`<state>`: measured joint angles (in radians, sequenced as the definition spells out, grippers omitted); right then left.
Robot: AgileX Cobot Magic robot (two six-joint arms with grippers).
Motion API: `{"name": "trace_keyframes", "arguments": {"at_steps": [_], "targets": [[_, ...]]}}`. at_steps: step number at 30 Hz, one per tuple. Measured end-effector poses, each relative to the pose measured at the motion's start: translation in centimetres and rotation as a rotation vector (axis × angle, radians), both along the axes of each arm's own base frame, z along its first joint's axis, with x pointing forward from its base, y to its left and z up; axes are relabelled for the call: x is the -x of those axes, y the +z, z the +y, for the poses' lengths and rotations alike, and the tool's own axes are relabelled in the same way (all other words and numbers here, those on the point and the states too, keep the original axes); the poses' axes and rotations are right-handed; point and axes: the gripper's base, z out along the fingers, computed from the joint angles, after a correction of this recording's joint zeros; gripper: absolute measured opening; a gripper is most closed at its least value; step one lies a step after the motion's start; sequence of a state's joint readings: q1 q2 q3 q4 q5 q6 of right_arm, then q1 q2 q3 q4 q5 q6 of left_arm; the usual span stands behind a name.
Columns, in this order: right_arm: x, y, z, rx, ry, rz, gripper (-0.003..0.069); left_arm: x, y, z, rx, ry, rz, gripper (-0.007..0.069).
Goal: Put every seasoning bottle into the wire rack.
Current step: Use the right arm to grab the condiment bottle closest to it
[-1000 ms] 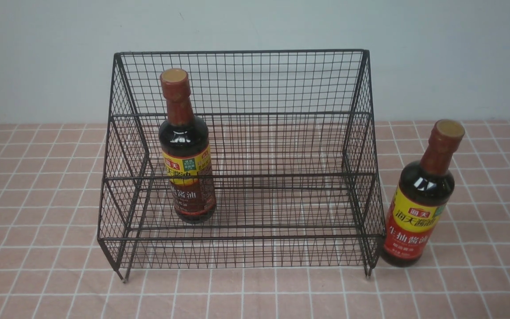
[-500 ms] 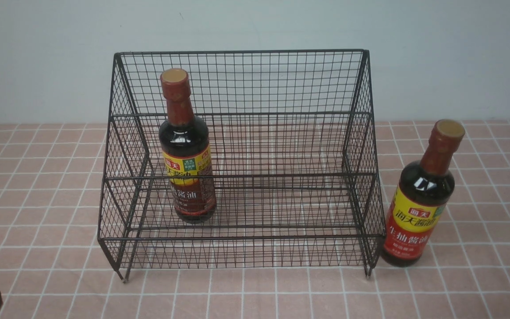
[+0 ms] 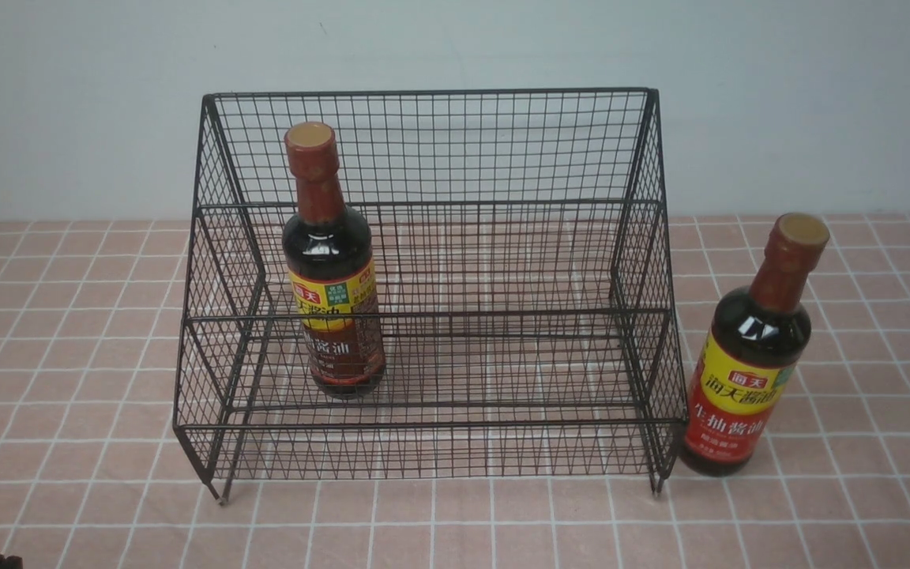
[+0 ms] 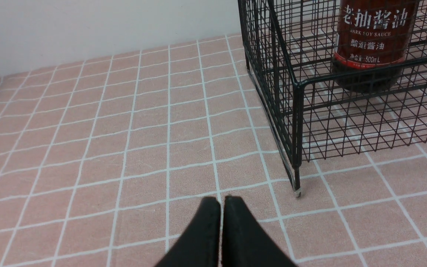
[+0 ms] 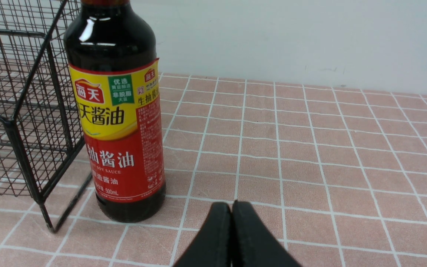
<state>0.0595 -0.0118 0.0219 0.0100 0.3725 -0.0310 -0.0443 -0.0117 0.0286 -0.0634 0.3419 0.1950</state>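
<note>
Now we see the black wire rack (image 3: 431,92) standing in the middle of the front view on the counter (image 3: 68,356), which wears a pink cloth with a white grid. A pale wall (image 3: 455,39) fills the top of the frame.

The dark soy sauce bottle (image 3: 334,276), the one with the browner label, stands upright inside the rack, left of the frame's centre. Its tan-topped cap rises in front of the tall mesh back. Through the wires we cannot tell which of the two tiers carries it.

The light soy sauce bottle (image 3: 747,371), with its yellow-and-red label, stands upright on the counter at the right of the frame. It is outside the rack and just beside the rack's right front leg; we cannot tell whether glass touches wire.

In the left wrist view the left gripper (image 4: 221,200) has its black fingers pressed together with nothing between them. It sits over bare cloth, near the rack's front left leg but apart from it.

In the right wrist view the right gripper (image 5: 231,204) is likewise closed tight and empty. It sits over the cloth near the base of the light soy sauce bottle, not touching it.
</note>
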Motion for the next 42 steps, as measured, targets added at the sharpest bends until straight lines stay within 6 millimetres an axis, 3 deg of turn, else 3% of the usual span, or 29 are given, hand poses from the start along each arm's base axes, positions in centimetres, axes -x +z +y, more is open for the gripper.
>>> {"name": "trace_keyframes", "arguments": {"at_steps": [24, 27, 31, 34, 42], "targets": [[0.0, 0.0, 0.0, -0.008, 0.000, -0.001, -0.0014, 0.1, -0.3, 0.0, -0.002, -0.001, 0.038, -0.0007], [0.0, 0.1, 0.1, -0.079, -0.003, -0.017, -0.0014, 0.1, -0.3, 0.0, -0.002, -0.001, 0.038, -0.0007], [-0.2, 1.5, 0.3, -0.430, -0.019, -0.144, -0.0014, 0.1, -0.3, 0.0, -0.002, -0.002, 0.039, -0.0007], [-0.2, 2.5, 0.0, -0.561, -0.034, -0.252, -0.0014, 0.1, -0.3, 0.0, -0.002, -0.002, 0.039, -0.0007], [0.0, 3.5, -0.5, -0.601, -0.049, -0.375, -0.0014, 0.1, -0.3, 0.0, -0.002, -0.002, 0.039, -0.0007]]}}
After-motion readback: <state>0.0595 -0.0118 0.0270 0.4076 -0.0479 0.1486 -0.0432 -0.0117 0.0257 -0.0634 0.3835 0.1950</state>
